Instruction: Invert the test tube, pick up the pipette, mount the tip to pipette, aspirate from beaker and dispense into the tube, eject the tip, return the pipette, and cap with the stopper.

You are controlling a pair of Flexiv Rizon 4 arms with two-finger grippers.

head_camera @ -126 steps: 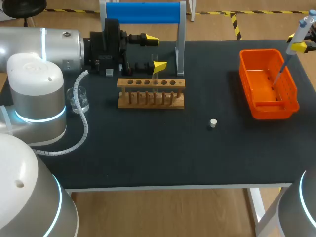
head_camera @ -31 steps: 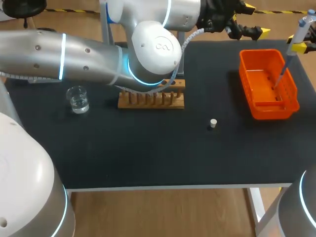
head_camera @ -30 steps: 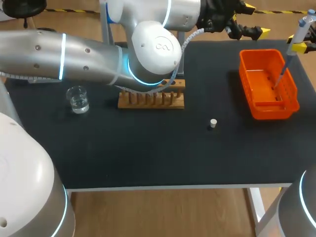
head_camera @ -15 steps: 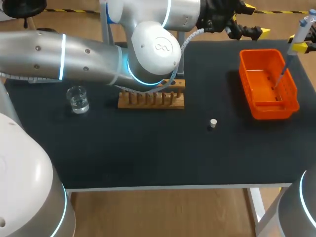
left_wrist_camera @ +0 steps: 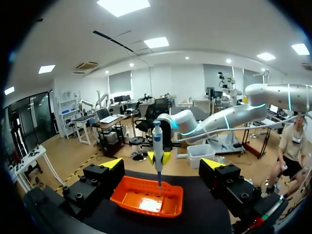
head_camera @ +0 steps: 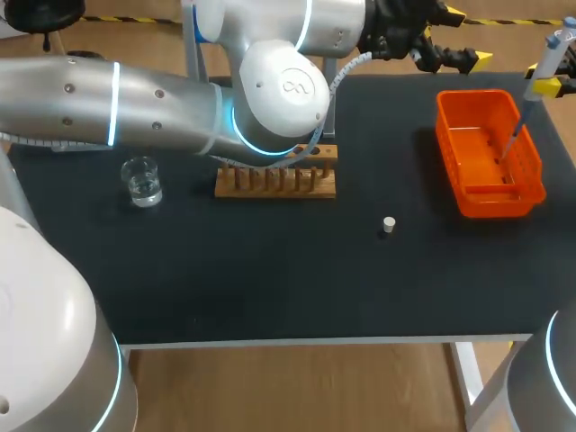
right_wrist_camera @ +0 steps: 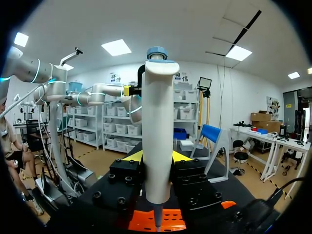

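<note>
My left gripper [head_camera: 463, 38] hung spread near the black table's [head_camera: 270, 279] far edge. My right gripper [head_camera: 548, 85] pinched the pipette [right_wrist_camera: 157, 136] over the orange bin [head_camera: 447, 135], 1 stopper [head_camera: 388, 224] lying loose.

White pipette [right_wrist_camera: 157, 136] upright, tip down over the orange bin [head_camera: 447, 126]; small white stopper [head_camera: 388, 224] stands well apart

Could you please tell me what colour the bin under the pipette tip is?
The bin below the pipette is bright orange, clearest in the head view.
</note>
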